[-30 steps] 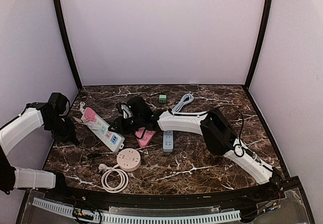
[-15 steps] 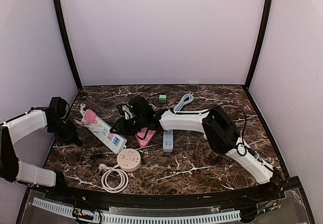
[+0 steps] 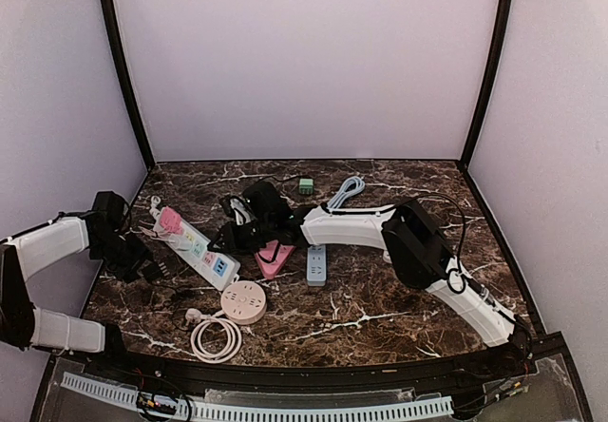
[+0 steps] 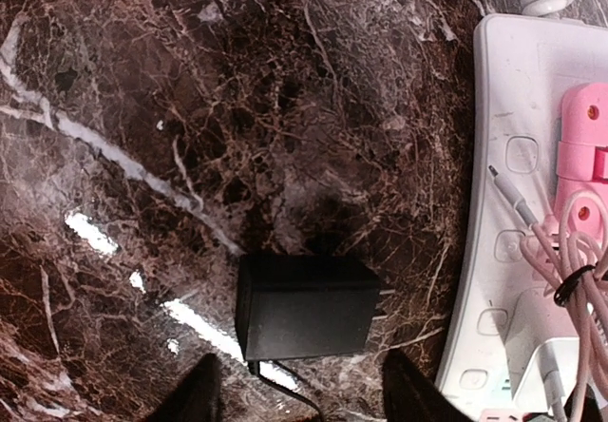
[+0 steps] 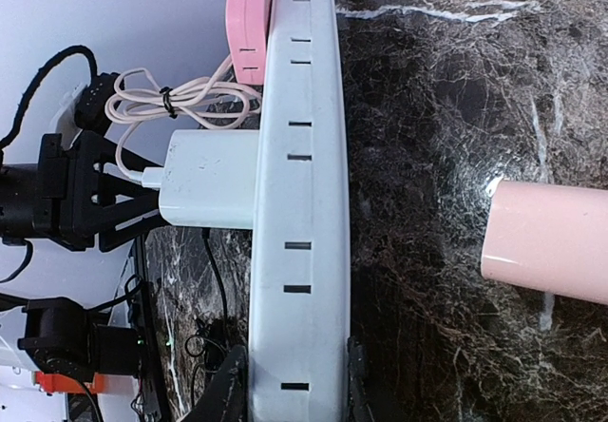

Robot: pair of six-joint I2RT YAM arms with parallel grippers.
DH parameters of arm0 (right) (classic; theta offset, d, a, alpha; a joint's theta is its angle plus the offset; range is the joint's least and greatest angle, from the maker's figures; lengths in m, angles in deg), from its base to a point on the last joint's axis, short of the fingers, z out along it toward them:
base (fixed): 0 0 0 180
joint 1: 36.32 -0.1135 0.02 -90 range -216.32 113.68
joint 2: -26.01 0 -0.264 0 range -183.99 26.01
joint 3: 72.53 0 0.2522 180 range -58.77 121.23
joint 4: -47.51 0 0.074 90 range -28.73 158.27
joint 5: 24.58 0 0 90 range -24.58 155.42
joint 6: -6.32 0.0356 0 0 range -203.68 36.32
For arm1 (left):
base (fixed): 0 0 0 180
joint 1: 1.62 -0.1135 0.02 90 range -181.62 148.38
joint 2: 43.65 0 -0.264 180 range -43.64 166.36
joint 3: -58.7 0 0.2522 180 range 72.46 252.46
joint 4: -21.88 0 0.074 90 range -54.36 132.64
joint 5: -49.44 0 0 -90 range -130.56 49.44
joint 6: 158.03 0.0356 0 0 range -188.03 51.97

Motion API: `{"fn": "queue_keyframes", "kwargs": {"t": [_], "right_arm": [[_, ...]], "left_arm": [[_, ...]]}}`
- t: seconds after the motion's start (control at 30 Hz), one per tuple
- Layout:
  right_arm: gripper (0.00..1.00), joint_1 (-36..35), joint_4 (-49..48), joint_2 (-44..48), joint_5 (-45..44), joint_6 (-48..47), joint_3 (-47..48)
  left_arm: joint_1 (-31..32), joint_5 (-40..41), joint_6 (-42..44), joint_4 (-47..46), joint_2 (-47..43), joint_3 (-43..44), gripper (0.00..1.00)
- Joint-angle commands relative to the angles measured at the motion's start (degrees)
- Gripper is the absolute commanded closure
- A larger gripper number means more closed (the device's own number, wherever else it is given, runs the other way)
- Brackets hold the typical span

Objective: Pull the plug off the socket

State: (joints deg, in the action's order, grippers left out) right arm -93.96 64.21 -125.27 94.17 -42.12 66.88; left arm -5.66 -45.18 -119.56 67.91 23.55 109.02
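**Fig. – top + both wrist views, plug-removal task.**

L gripper is hovering low over the table with its jaws standing apart, gripping nothing. The black plug is lying flat on the marble just ahead of the fingertips. It is resting beside the white power strip but not touching it, w/ its cord trailing toward the gripper.

R gripper is clamping one end of the strip, one finger pressing each long side, apparently bracing it.

**Progress (judged):** the black plug is sitting outside every socket, so the pull itself is looking done. What is remaining is prob. clearing the L arm and freeing the strip from the R grip.

**Surroundings:**
- A white charger and a pink plug are occupying sockets on the same strip.
- A tied pink cable is draping across the strip's face and could be snagging any further approach.
- A round pink socket, a pink triangular socket and a small blue strip are crowding the centre, near the R arm.
- A coiled white cable is lying toward the near edge.
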Motion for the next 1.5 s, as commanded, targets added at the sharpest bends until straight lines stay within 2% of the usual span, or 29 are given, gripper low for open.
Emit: {"fn": "queue_keyframes", "kwargs": {"t": [0.0, 0.2, 0.33, 0.57, 0.73, 1.07, 1.2, 1.37, 1.47], "right_arm": [[0.73, -0.21, 1.14, 2.89, 0.28, -2.78, -1.26], [0.73, -0.36, 1.66, 3.27, -0.54, -3.75, -1.32], [0.73, -0.31, 2.02, 3.32, -0.33, -3.84, -1.03], [0.73, -0.28, 2.24, 3.58, 0.04, -3.72, -0.93], [0.73, -0.31, 2.9, 3.62, 0.08, -3.97, -0.75], [0.73, -0.32, 4.58, 3.96, 1.74, -4.84, -0.41], [0.73, -0.35, 5.17, 4.18, 2.42, -5.47, -0.62], [0.72, -0.3, 5.58, 3.98, 3.71, -5.53, -0.04], [0.72, -0.28, 5.97, 3.44, 4.86, -5.28, 1.04]], "left_arm": [[-0.46, 1.78, -1.85, 3.27, -3.64, -1.22, 0.4], [-0.46, 1.03, -1.78, 6.04, -7.7, 0.36, 0.38], [-0.47, -3.09, -1.78, 6.81, -11.21, 1.74, 0.38], [1.62, -12.58, -6.14, -0.12, -16.74, 0.97, 0.33], [7.3, -13.46, -7.84, -6.3, -11.33, 3.11, 0.29], [8.18, -13.43, -7.27, -15.01, 3.21, 4.95, 0.3], [8.03, -12.8, -7.28, -19.17, 6.54, 4.46, 0.38], [7.56, -12.91, -7.81, -22.05, 9.47, 3.89, 0.56], [7.24, -13.75, -8.43, -24.6, 10.35, 2.78, 0.63]]}}
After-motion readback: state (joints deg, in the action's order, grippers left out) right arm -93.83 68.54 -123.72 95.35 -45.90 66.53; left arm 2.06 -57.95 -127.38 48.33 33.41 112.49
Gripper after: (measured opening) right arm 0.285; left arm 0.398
